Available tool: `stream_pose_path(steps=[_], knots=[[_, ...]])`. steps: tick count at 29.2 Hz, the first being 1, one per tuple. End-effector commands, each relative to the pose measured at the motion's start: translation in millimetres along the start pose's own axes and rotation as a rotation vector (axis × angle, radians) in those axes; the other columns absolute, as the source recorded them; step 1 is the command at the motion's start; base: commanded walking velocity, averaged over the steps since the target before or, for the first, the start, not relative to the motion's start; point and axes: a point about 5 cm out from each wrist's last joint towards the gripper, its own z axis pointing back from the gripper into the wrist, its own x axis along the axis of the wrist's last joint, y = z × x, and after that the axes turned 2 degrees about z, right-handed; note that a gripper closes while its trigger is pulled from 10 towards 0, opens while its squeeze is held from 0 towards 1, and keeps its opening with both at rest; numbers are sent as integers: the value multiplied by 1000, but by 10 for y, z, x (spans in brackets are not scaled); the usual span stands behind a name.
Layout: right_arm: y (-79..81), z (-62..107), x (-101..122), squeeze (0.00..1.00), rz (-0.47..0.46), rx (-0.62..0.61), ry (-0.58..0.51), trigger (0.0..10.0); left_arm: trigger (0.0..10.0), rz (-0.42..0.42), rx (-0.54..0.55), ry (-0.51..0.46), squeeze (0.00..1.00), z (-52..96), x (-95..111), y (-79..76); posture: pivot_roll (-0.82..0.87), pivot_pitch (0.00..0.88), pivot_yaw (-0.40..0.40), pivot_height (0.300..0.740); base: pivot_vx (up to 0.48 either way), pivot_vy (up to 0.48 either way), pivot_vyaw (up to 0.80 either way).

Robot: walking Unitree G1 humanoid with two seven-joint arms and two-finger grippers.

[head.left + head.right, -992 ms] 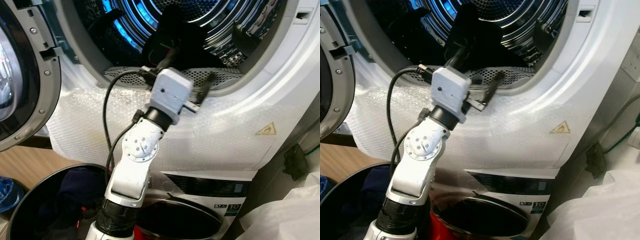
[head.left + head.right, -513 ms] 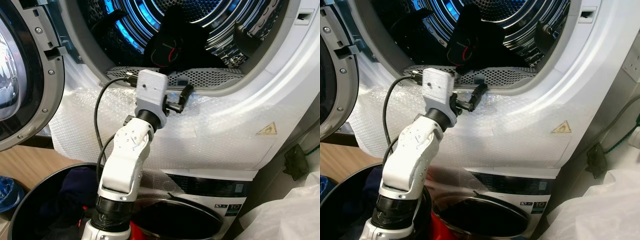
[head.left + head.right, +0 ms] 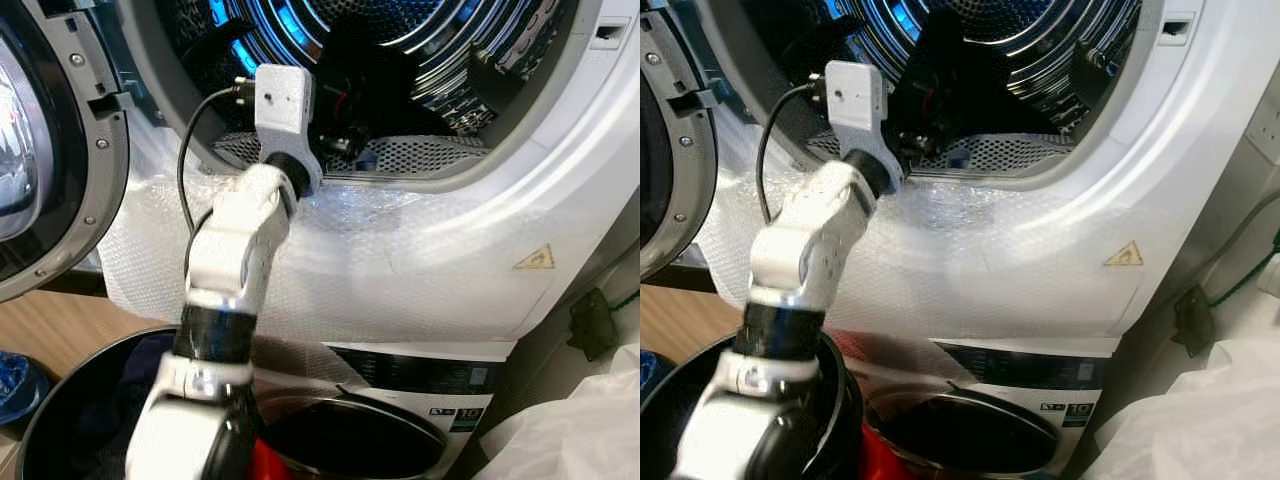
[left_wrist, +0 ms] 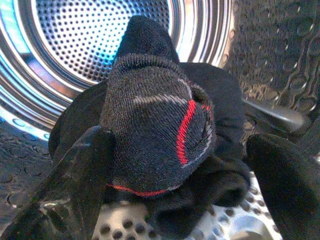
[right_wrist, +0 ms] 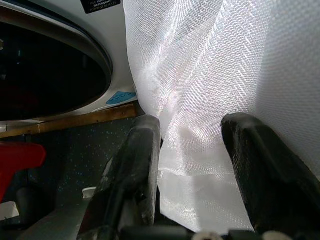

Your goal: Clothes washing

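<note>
Dark clothing (image 4: 165,135), a black knit piece with red and grey stitching, is lying just inside the steel drum (image 3: 440,40) at the perforated lip. Left gripper (image 4: 187,165) is reaching through the washer opening, at roughly 12 o'clock from the onlooker, fingers (image 4: 80,175) spread wide on either side of the bundle. Right gripper (image 5: 192,165) is hanging low, fingers parted, against white mesh fabric (image 5: 225,75).

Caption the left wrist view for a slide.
Left tool open around a black garment with red stitching inside the perforated steel drum.
</note>
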Motion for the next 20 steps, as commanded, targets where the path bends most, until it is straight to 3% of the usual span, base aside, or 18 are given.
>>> stream_pose_path(steps=[1, 8, 14, 17, 20], knots=[[1, 6, -21, 0, 13, 6, 10, 10000, 10000, 20, -25, 17, 0, -74, 41, 72, -91, 0, 77, 740, 0, 0, 0], [-42, 7, -24, 0, 14, -4, 9, 10000, 10000, 41, -64, 25, 0, -292, 144, 259, -106, 0, 83, 740, 0, 0, 0], [-64, 19, -46, 0, 32, 1, 10, 10000, 10000, 119, -35, 33, 0, -442, 218, 216, -125, 0, 90, 740, 0, 0, 0], [-87, 33, -67, 0, 21, -12, 9, 10000, 10000, 46, -12, -12, 0, -505, 382, 164, -160, 0, 99, 740, 0, 0, 0], [-91, 42, -77, 0, 21, -12, 5, 10000, 10000, -17, 48, -18, 0, -512, 454, 213, -173, 0, 103, 740, 0, 0, 0]])
